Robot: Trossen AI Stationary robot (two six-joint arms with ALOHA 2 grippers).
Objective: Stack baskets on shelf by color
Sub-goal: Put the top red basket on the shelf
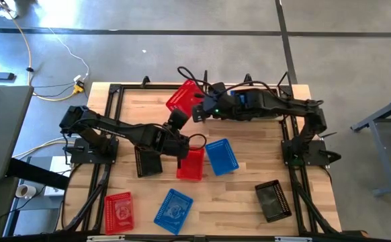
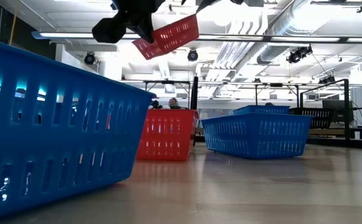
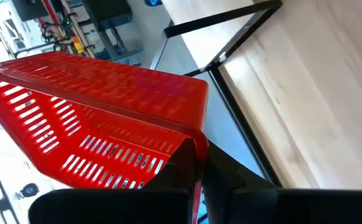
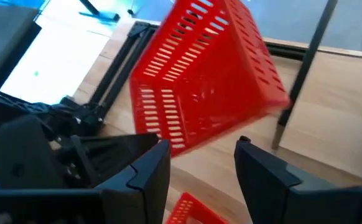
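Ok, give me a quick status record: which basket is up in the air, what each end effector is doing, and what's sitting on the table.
lifted basket: red basket, tilted, above the table's far side
left end effector: shut on the red basket's rim
right end effector: open, facing the red basket, not gripping it
blue on table: blue basket centre, blue basket near edge
red on table: red basket centre, red basket near left corner
black on table: black basket left, black basket right
shelf: not made out

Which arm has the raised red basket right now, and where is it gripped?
The left gripper pinches the red basket by its rim; the right gripper is open, holding nothing.
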